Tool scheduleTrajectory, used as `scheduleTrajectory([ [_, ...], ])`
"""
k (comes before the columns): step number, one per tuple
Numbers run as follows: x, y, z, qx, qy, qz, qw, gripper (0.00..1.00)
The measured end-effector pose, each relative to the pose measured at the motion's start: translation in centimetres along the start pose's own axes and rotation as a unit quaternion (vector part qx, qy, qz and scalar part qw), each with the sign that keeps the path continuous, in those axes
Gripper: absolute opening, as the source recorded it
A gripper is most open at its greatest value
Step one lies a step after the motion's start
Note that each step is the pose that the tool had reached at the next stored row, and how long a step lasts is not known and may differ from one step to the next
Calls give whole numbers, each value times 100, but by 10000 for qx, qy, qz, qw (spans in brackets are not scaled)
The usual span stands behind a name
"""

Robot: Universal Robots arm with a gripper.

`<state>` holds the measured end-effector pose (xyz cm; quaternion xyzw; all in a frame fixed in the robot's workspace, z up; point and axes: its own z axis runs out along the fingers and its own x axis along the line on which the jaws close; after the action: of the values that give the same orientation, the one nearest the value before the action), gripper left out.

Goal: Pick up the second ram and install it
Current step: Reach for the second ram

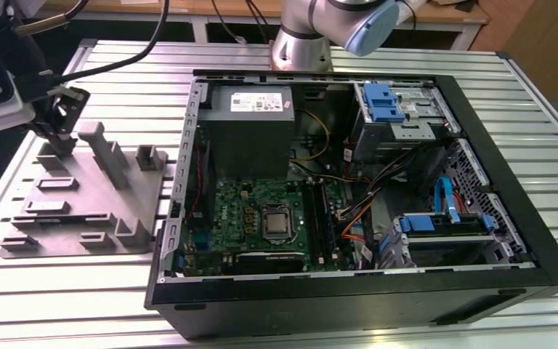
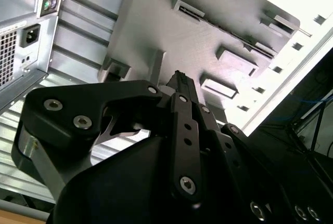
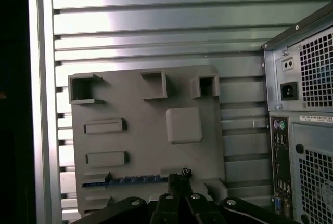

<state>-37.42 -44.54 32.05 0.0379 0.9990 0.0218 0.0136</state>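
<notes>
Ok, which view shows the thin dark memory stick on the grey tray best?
The first wrist view: the thin dark memory stick stands edge-on in the grey plastic tray, with the gripper at one end. In the exterior view it is harder to make out; in the second wrist view it shows only as a thin dark line.

Ram (image 3: 130, 180) in tray (image 3: 140, 117), tray by PC case (image 3: 312, 146)

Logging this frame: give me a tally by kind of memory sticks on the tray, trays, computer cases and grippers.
second ram standing on the tray: 1
grey tray: 1
computer case, open: 1
gripper: 1
Total: 4
</notes>
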Motion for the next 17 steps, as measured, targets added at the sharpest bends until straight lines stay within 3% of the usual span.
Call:
scheduleTrajectory([
  [17, 267, -161, 174, 0, 2, 0, 10000, 10],
])
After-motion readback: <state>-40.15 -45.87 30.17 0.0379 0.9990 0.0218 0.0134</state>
